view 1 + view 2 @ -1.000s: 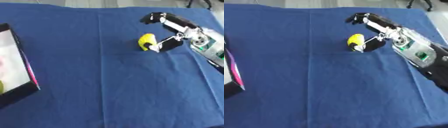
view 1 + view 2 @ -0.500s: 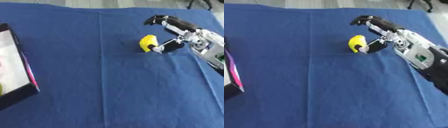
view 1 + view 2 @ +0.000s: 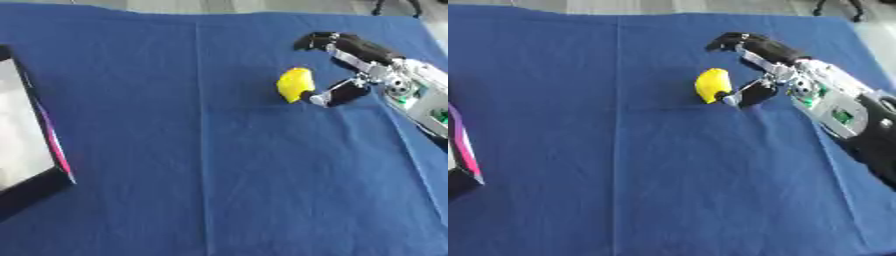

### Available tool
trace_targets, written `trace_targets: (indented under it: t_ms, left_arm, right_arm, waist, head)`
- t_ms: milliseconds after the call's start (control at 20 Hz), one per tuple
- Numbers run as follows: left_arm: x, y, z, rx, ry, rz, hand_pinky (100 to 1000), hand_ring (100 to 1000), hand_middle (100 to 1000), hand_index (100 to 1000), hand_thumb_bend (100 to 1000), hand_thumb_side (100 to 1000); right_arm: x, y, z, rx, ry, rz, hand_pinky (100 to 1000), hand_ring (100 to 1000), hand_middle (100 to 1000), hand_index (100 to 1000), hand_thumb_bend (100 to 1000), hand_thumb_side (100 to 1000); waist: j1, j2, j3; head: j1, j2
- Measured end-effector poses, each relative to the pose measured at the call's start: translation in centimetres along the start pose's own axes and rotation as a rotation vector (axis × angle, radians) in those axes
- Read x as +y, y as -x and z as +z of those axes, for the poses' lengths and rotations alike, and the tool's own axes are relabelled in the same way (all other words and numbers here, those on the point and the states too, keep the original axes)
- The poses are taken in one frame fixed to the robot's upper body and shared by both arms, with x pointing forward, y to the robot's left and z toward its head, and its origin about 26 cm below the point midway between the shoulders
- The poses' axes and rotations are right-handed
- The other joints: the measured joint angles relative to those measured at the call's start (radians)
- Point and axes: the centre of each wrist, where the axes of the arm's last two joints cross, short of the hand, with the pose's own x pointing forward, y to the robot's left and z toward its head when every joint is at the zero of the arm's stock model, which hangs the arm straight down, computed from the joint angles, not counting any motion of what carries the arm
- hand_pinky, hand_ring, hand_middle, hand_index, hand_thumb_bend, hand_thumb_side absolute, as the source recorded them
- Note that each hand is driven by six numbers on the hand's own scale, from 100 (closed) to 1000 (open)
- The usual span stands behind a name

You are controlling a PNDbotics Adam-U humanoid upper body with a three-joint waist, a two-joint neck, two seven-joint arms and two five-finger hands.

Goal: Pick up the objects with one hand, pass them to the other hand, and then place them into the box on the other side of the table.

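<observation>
**Right hand at the yellow object on the blue cloth**

Blue cloth (image 3: 219, 150) covers the whole table, with a crease running down it left of centre.

Left eye view: the box (image 3: 26, 145) lies at the left edge, dark-rimmed with a pale inside and a pink strip along its right wall. A good part of its floor shows here. The yellow object (image 3: 294, 84) sits on the cloth in the upper right, well apart from the box. The right hand (image 3: 350, 75) comes in from the right; its thumb touches the object's right side, while the fingers (image 3: 328, 41) arch above and beyond it, spread apart and not closed round it. Only a short stretch of the arm shows.

Right eye view: the box is cut down to a corner at the left edge, pink strip and dark rim. More of the right forearm (image 3: 842, 112) shows, silver with green patches, running toward the lower right. The thumb again meets the object; the fingers stay clear of it.
</observation>
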Motion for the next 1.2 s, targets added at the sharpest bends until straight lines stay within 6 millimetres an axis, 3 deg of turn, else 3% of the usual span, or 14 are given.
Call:
trace_targets:
  t_ms: [800,900,1200]
  left_arm:
    - [0.1,-0.4,0.0,-0.008,0.002,-0.015,1000,786,697,736,100,649]
    - [0.1,-0.4,0.0,-0.010,0.002,-0.017,1000,787,698,733,100,646]
    - [0.1,-0.4,0.0,-0.013,0.007,-0.023,1000,788,700,731,100,639]
  right_arm:
    - [1.3,1.1,0.2,0.087,0.033,0.062,901,869,872,876,406,143]
    - [1.5,1.3,0.2,0.101,0.040,0.065,898,854,809,827,392,100]
    - [1.6,1.3,0.2,0.099,0.039,0.054,893,822,591,659,370,100]
  waist:
    - [-0.003,0.033,0.022]
    - [-0.003,0.034,0.026]
    - [-0.003,0.039,0.023]
  head:
    - [-0.029,-0.026]
    - [-0.031,-0.027]
    - [-0.030,-0.026]
